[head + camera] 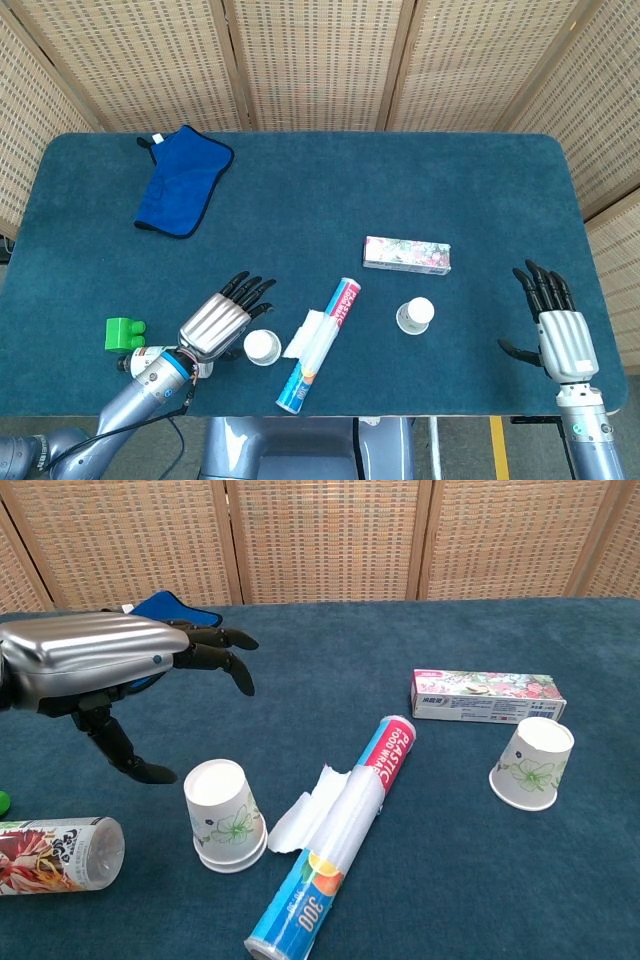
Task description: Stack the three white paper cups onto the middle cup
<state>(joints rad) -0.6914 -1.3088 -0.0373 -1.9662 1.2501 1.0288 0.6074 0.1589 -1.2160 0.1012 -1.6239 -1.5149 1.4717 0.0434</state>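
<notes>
Now my left hand (95,665) hangs with fingers spread wide, holding nothing, just above the stacked cups (225,815) on the desk (400,190). My right hand (558,335) is spread wide too, well apart from the last cup (533,763) by the flowery box (487,694). I think paper cups are light and squash easily, so I should hold the side softly.

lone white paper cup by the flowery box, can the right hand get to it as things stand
Probably yes. The upside-down white paper cup stands apart from the flowery rectangular box, and only bare blue table lies between it and the open right hand. Whether the arm stretches that far cannot be told.
</notes>
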